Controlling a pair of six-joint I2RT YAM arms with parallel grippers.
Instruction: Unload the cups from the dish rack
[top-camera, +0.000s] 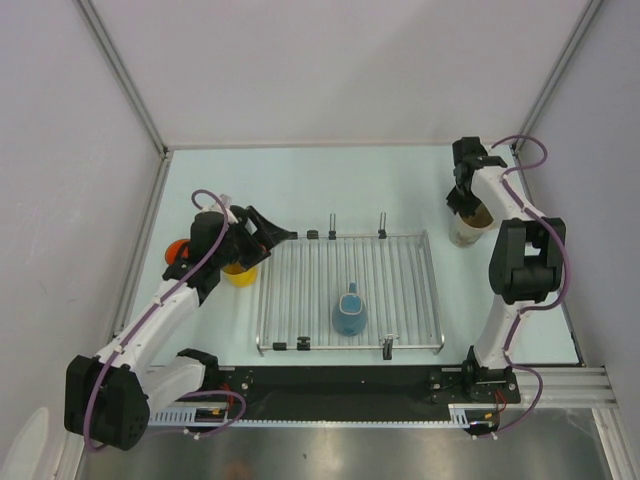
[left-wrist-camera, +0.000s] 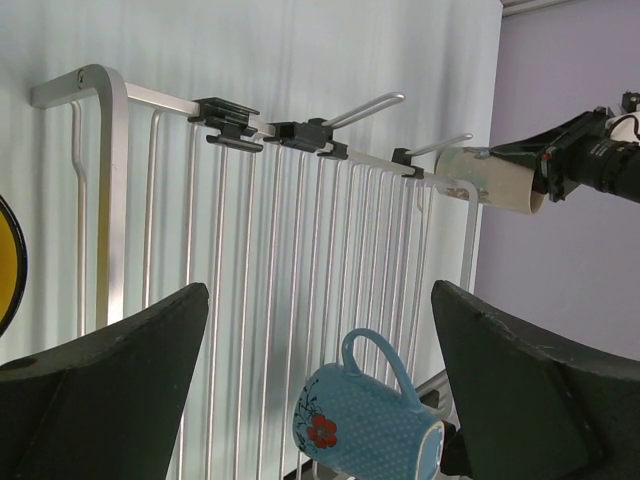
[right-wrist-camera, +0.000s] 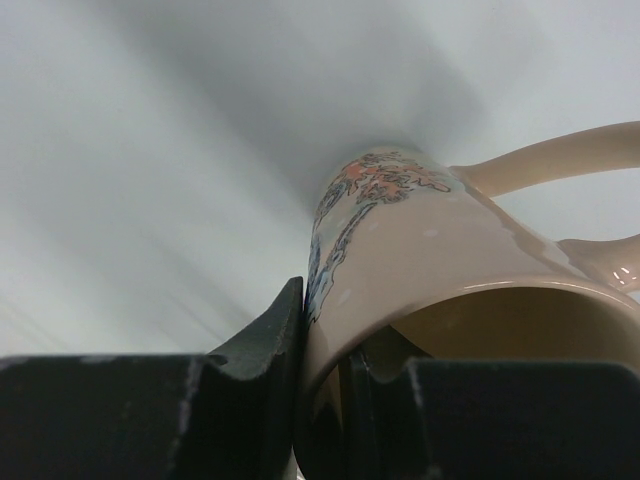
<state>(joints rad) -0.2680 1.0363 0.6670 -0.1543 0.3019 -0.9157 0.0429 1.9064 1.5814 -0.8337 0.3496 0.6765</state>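
Looking down from the top camera: blue cup (top-camera: 349, 312) standing on the dish rack (top-camera: 300, 290), toward its front edge, handle pointing to the far side. Just off the rack's left side on the bench (top-camera: 320, 180), yellow cup (top-camera: 239, 272), and left of that, orange cup (top-camera: 178, 250), both partly hidden by the left arm (top-camera: 160, 310). Left gripper (top-camera: 280, 236) at the rack's far left corner, well apart from the blue cup. Beyond the far right corner, cream cup (top-camera: 468, 228) upright under the right gripper (top-camera: 466, 198); cannot tell whether resting on the bench or raised off it.

Shown only by the right wrist view: right gripper (right-wrist-camera: 325, 380) closed on the cream cup's (right-wrist-camera: 420, 250) rim, one finger outside the wall, the other inside the mouth. Painted pattern on the side, handle off to the right.

Shown only by the left wrist view, turned on its side: left gripper (left-wrist-camera: 320, 300) spread wide, holding nothing, facing across the rack (left-wrist-camera: 250, 240) bars. Blue cup (left-wrist-camera: 365, 430) low between the fingers but farther off, untouched, red flower on its dotted side. Sliver of yellow cup (left-wrist-camera: 8, 265) at the left edge. Past the far rail, cream cup (left-wrist-camera: 490, 180) in the right gripper (left-wrist-camera: 545, 170).
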